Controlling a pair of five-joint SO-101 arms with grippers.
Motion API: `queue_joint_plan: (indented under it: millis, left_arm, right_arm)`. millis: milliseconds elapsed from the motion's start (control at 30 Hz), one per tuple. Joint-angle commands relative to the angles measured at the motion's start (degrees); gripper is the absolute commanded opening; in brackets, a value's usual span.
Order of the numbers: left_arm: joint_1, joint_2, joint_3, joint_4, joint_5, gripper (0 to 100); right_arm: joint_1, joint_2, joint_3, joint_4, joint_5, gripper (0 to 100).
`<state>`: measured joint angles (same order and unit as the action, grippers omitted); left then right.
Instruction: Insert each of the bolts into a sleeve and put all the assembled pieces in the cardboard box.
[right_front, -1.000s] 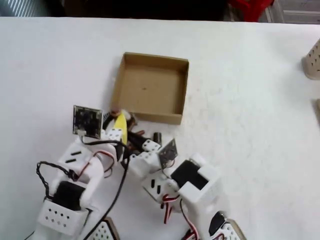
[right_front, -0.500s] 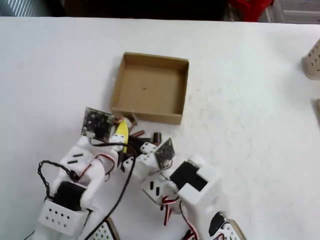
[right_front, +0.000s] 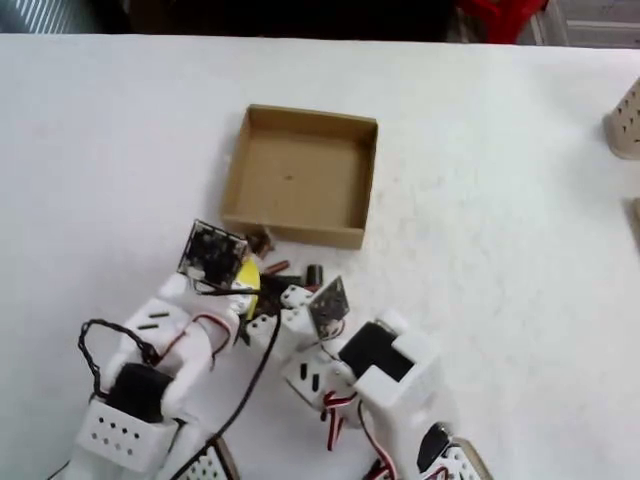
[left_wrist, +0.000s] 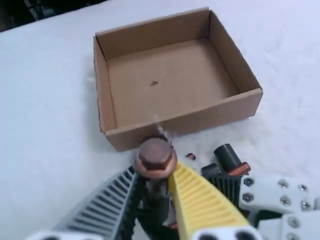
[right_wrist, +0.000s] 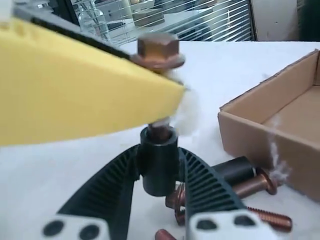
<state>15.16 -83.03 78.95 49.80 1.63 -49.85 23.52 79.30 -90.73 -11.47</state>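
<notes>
Meeting point: the two grippers come together just near of the cardboard box (right_front: 300, 233), toward its left corner, low over the table (right_front: 500, 200).

The left gripper (left_wrist: 155, 176) has its grey and yellow fingers drawn narrow onto the shank of a copper bolt (left_wrist: 155, 158). The head is up and clear of the fingers, and the shank hangs straight down. Gripping below the head likely leaves the lower thread free to enter.

The right gripper (right_wrist: 159, 172) has its black fingers pinched on a black sleeve (right_wrist: 158, 150), which is upright with the bore facing up. It seems to serve as a steady socket while the other arm brings the bolt.

In the right wrist view the bolt stands directly above the sleeve with its tip at the mouth. It looks just entered, though the depth cannot be told. The axes appear in line.

A loose sleeve (left_wrist: 227, 152) lies on its side on the table between the grippers and the box's near wall. Loose bolts (right_wrist: 252, 186) lie on the table beside it.

The box is open-topped with nothing in it, so no assembled piece has been delivered. Judged step: seating the first bolt, early in the task.

Risk: a slight tilt of either part could jam the thread at the rim. The box wall is close by, so the carry over it should be short.
</notes>
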Motion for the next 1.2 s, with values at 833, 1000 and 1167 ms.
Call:
queue_joint_plan:
  millis: [833,1000,1167]
  left_arm:
    - [-10.95,-0.40,-26.90,19.78,11.87,40]
    - [-16.40,-0.40,-29.01,21.10,11.87,16]
    - [-20.70,-0.40,-23.12,20.13,11.69,7]
  right_arm:
    - [0.13,-0.84,-0.18,0.13,0.53,1.7]
    - [0.04,-0.92,0.70,0.22,0.53,1.7]
    - [0.31,-3.47,2.11,0.22,0.18,1.7]
